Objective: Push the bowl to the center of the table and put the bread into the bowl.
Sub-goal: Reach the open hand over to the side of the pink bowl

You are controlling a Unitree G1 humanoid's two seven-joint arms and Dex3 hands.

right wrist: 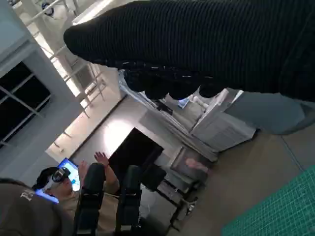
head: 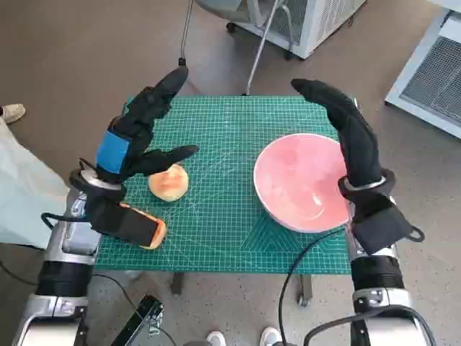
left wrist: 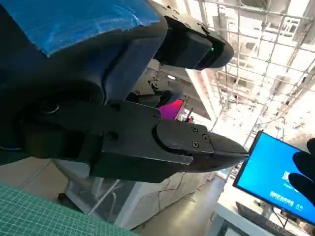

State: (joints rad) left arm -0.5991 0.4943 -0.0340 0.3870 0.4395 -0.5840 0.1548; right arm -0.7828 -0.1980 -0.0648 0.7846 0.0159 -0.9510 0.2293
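With both the left hand (head: 137,137) and right hand (head: 346,133) empty and spread, a hard shove could slide the bowl (head: 302,182) past the bread (head: 168,182).

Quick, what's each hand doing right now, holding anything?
Left hand: open, holding nothing, raised over the bread.
Right hand: open, holding nothing, beside the bowl.

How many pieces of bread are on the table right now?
1. The bread roll lies on the green mat at the robot's left side, just under the left hand, outside the pink bowl. The arms may hide others.
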